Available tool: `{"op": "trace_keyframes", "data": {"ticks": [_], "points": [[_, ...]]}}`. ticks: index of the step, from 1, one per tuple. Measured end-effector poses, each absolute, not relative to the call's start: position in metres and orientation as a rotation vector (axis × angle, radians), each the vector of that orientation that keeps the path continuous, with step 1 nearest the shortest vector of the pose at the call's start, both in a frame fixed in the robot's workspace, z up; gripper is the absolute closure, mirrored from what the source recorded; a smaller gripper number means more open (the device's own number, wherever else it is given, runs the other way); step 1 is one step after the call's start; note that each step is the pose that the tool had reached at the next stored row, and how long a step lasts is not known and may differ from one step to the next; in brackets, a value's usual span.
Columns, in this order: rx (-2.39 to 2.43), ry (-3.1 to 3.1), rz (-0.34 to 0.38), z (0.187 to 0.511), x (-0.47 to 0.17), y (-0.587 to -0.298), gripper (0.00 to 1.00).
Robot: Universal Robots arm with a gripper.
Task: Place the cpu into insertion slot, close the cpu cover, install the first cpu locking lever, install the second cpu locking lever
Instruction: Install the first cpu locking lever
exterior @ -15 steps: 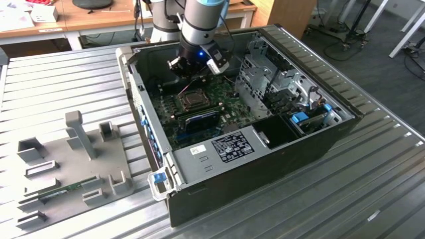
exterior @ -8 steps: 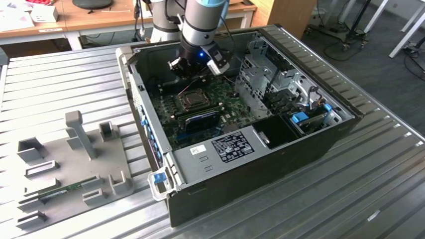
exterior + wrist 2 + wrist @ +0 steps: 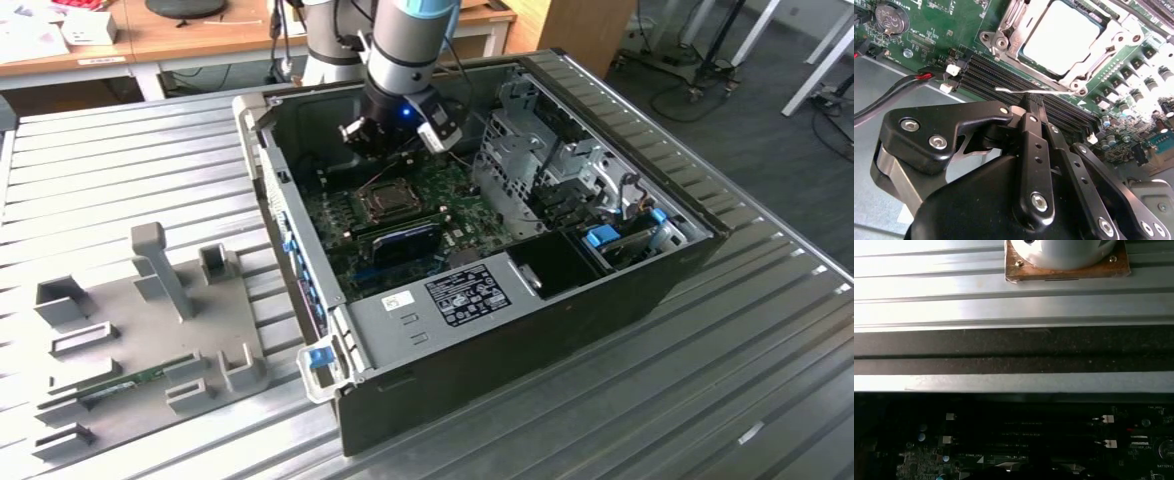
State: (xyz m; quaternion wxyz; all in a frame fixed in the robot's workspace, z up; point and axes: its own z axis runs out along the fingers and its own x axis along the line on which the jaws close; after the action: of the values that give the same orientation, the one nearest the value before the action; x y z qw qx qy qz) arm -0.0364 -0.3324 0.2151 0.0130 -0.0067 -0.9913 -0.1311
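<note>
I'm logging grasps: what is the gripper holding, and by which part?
The gripper, fingers together, meets the locking lever partway along its rod; it does not pinch it.

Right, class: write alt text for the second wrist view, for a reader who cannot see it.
The shut black end effector meets a thin silvery lever beside the cpu, which sits framed by the cpu cover on the green board.

No legible print, even on the case label (image 3: 467, 294)
</note>
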Motion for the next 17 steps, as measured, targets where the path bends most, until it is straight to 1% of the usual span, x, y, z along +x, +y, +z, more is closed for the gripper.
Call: {"op": "trace_keyframes", "data": {"ticks": [17], "points": [[-0.021, -3.089, -0.409, 0.2052, -0.0334, -0.3335, 0.90]]}}
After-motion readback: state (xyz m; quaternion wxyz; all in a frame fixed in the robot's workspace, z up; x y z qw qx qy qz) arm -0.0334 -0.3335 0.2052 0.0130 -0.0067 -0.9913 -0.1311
